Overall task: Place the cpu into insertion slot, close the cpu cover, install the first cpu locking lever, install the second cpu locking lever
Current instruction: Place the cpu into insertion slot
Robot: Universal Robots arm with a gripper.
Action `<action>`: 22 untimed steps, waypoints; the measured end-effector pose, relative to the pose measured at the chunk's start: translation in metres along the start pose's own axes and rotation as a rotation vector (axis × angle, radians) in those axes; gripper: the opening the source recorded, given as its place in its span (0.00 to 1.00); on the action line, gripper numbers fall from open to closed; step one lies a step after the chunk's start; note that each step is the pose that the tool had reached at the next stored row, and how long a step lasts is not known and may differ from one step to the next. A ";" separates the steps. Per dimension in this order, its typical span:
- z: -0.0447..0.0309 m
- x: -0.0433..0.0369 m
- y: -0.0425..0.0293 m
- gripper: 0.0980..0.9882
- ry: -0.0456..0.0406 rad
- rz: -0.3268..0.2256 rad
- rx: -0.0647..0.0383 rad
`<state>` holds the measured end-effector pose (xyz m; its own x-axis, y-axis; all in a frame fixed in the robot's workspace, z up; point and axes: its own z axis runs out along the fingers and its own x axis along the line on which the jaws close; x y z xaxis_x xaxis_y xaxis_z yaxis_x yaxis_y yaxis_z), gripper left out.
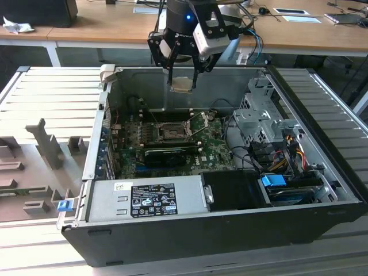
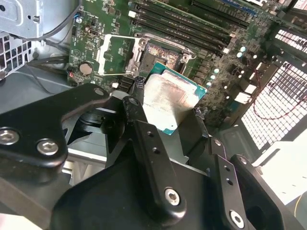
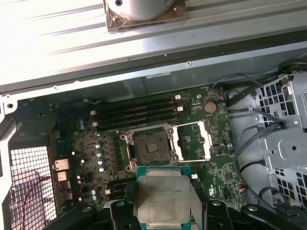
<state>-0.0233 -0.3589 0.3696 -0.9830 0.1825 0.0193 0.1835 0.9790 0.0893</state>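
Wooden desks (image 1: 115, 26) are lining the background behind the open computer case (image 1: 201, 236); its power-supply label (image 1: 154, 199) is too small to read. My gripper (image 1: 183, 77) is pointing straight down, pinching the cpu (image 3: 163, 199) above the empty insertion slot (image 3: 149, 147), with the cpu cover (image 3: 207, 141) lying open beside it.

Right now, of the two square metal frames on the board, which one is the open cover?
The cpu cover is the frame with green board showing through its middle, swung clear beside the insertion slot, whose middle is dark.
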 end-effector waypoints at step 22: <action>0.0009 0.0000 -0.0001 0.48 -0.0170 0.188 -0.003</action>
<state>-0.0233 -0.3589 0.3687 -0.9315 0.3633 0.0191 0.3635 0.9273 0.0888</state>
